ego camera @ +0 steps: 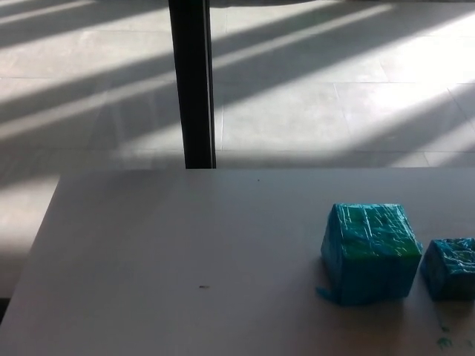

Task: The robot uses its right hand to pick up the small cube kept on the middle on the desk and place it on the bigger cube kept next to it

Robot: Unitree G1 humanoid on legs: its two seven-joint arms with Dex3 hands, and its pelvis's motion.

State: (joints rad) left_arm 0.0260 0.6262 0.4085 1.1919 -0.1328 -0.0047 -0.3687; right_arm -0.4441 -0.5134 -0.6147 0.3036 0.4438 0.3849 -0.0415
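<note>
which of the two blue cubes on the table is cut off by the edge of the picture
The smaller blue tape-wrapped cube, at the right edge of the picture. The bigger blue tape-wrapped cube to its left shows whole.

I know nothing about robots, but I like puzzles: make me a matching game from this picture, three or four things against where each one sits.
Things:
1. big teal plastic-wrapped cube
2. small teal plastic-wrapped cube
3. black upright post
4. tiny dark speck

Places:
A. at the picture's right edge
B. on the floor beyond the white desk
C. on bare desk, left of both cubes
D. right of centre on the desk

Pairs: 1-D, 2-A, 3-B, 4-C
</note>
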